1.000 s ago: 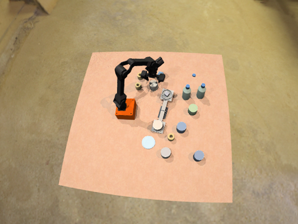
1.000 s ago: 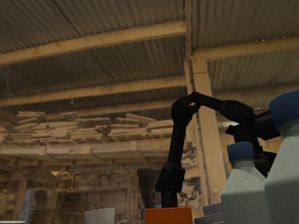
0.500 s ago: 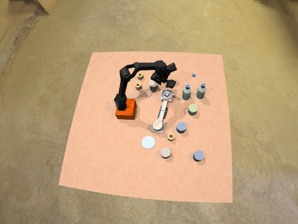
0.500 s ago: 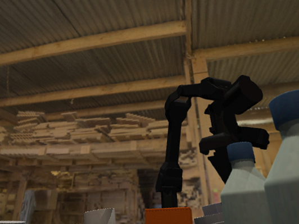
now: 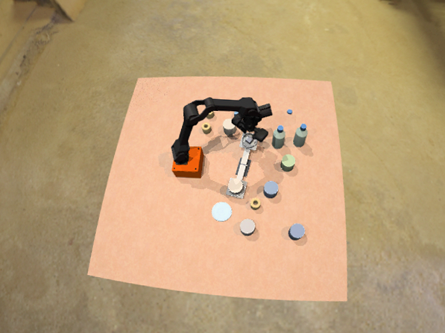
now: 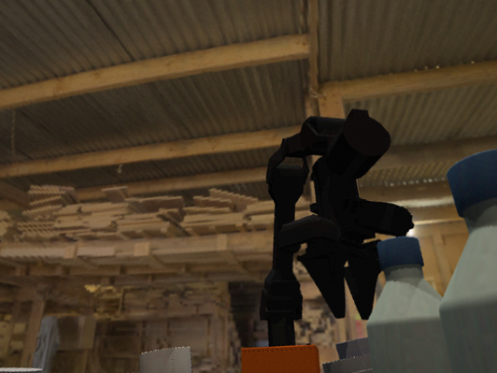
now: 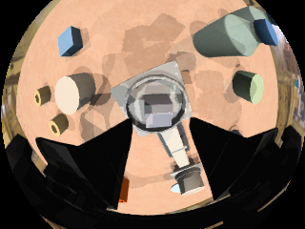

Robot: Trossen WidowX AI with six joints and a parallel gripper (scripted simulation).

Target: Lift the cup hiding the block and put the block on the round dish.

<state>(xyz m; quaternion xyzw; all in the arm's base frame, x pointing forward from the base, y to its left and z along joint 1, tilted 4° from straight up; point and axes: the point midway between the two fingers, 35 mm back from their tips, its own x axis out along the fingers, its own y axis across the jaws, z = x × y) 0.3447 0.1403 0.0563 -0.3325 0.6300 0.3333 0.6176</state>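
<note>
Half done at most, judging from how things lie. Starting big: spread over the ground, a salmon mat [image 5: 153,234] carrying everything; bolted to an orange base [image 5: 187,165], the black arm [image 5: 222,103], folded over the far end of the balance [image 5: 244,162]. Hanging just above that far pan, the gripper [image 7: 159,129], fingers part-way apart with nothing between them. Set down on the mat just beside the far pan, one cup [image 5: 229,126], upright and well apart from the dish [image 5: 222,211], so no trouble on that count. Untouched on the near pan, the other cup [image 5: 235,186]. Uncovered on the far pan, right under the fingers, the block [image 7: 155,105]. Left to do: closing on the block, carrying it past the near cup to the dish (the nearest hazard on that route, probably), letting go, drawing clear. As for looks and make: mat flat and faintly mottled; arm matt black and angular; balance a pale slim beam on a grey middle pivot, with square grey pans at each end; cups plain cream cylinders with flat tops; dish a thin pale-blue disc, near the near pan; block small, grey and boxy, hard-edged, likely an easy pinch across flat faces.
</note>
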